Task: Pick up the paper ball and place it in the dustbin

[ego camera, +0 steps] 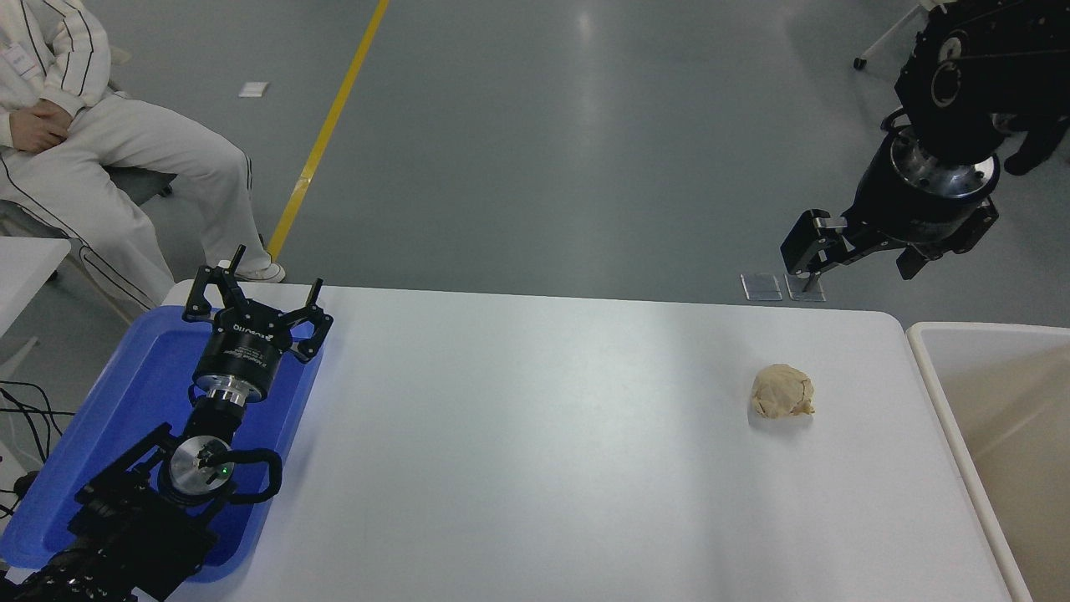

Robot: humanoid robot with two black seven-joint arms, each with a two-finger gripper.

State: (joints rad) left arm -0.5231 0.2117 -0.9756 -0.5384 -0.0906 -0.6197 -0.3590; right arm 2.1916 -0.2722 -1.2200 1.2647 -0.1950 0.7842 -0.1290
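Note:
The tan paper ball (782,391) lies on the white table (535,451), toward its right side. The dustbin (934,376), with a white rim and cream inner walls, stands against the table's right edge and is cut off by the picture. My right gripper (851,262) is open and empty. It hangs high beyond the table's far right corner, above and behind the ball and well apart from it. My left gripper (255,297) is open and empty, parked over the blue tray at the lower left.
A shallow blue tray (142,368) sits at the table's left end under the left arm. A person in white (75,150) sits beyond the far left corner. Two small floor plates (782,287) lie behind the far edge.

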